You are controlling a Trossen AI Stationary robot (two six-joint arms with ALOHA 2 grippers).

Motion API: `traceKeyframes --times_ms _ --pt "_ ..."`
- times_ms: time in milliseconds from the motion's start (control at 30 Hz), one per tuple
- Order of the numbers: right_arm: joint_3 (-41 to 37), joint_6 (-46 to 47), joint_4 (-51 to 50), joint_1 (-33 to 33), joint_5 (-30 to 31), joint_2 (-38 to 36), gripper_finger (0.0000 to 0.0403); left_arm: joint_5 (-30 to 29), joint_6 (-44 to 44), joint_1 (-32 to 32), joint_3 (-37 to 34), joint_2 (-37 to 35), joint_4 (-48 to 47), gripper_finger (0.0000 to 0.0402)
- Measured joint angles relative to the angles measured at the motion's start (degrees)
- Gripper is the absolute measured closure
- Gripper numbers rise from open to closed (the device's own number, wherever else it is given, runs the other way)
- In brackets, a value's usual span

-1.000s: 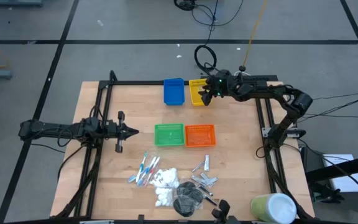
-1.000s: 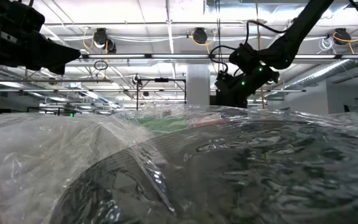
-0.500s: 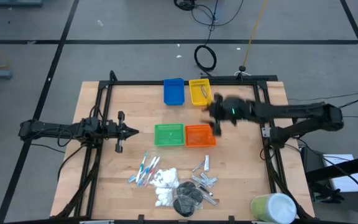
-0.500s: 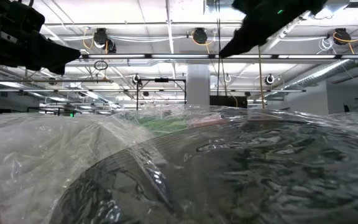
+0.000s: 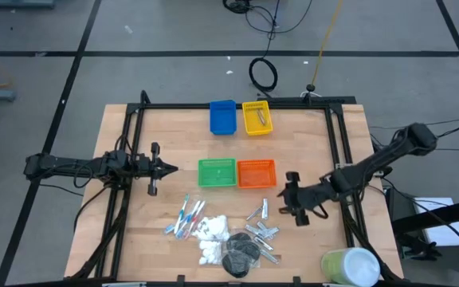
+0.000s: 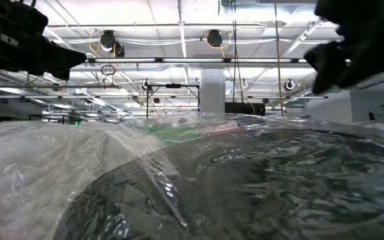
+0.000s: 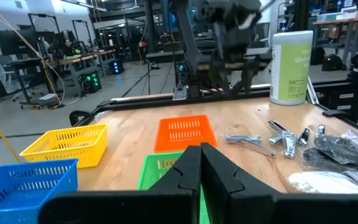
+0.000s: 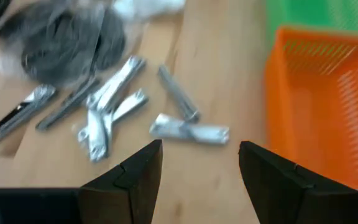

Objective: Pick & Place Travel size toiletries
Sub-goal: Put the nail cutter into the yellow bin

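The toiletries lie near the table's near edge: silvery metal pieces (image 5: pixel 261 227) (image 8: pixel 185 130), black discs in clear wrap (image 5: pixel 240 255) (image 8: pixel 67 43), white pads (image 5: pixel 211 231) and thin blue, red and white sticks (image 5: pixel 184 217). My right gripper (image 5: pixel 287 199) (image 8: pixel 201 168) is open and sits low, just right of the silvery pieces, touching nothing. My left gripper (image 5: pixel 172 167) (image 7: pixel 201 168) is shut and waits over the table's left part.
Four bins stand on the table: blue (image 5: pixel 222 116) and yellow (image 5: pixel 256 117) at the far edge, green (image 5: pixel 216 172) and orange (image 5: pixel 256 173) in the middle. A pale green-white cylinder (image 5: pixel 351 266) stands at the near right corner. Crinkled clear wrap (image 6: pixel 199 180) fills the low view.
My right gripper has swung from above the yellow bin at the far edge toward the table's near edge, passing the orange bin's right side, and is now beside the silvery pieces. The left arm and the toiletries have stayed where they were.
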Motion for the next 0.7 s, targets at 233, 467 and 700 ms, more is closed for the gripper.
traceKeyframes --times_ms 233,467,700 --pt "-3.4 3.5 8.8 6.6 0.0 7.3 0.0202 0.0 0.0 0.0 0.0 0.0 0.0 0.0396" --pt "-2.6 4.1 19.1 8.9 -1.9 15.7 0.0169 0.0 0.0 0.0 0.0 0.0 0.0 0.0396" --pt "-2.6 5.9 21.4 9.5 -3.6 20.6 0.013 0.0 0.0 0.0 0.0 0.0 0.0 0.0396"
